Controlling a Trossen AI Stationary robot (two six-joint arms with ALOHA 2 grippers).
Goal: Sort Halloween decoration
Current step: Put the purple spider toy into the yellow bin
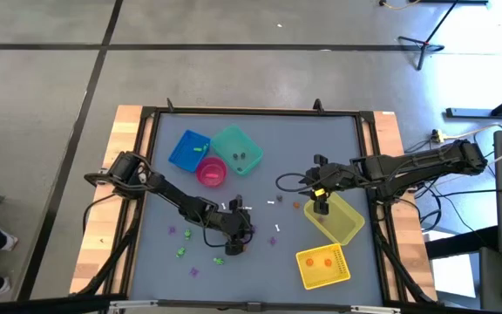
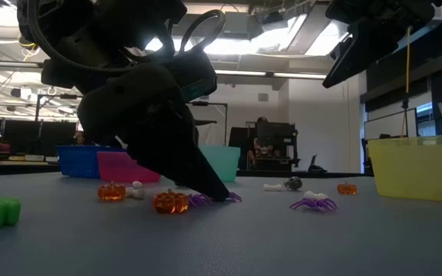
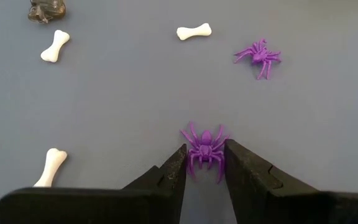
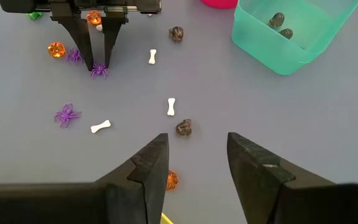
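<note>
Landmark: teal bin [image 1: 236,147].
Crowded side: blue bin [image 1: 188,149] and pink bin [image 1: 211,171] touch it, no gap.
Open side: bare table [image 1: 303,139] beside it toward the right arm.
Nearer front edge: scattered bones [image 4: 171,106] and skulls [image 4: 183,127], spaced apart.

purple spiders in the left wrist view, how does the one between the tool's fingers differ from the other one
The near purple spider sits between the left tool's two fingers, which flank it closely; the far purple spider lies alone on the table, touching nothing. The near one faces straight along the fingers; the far one is turned at an angle. Both look alike in colour and shape, and both rest flat on the table.
</note>
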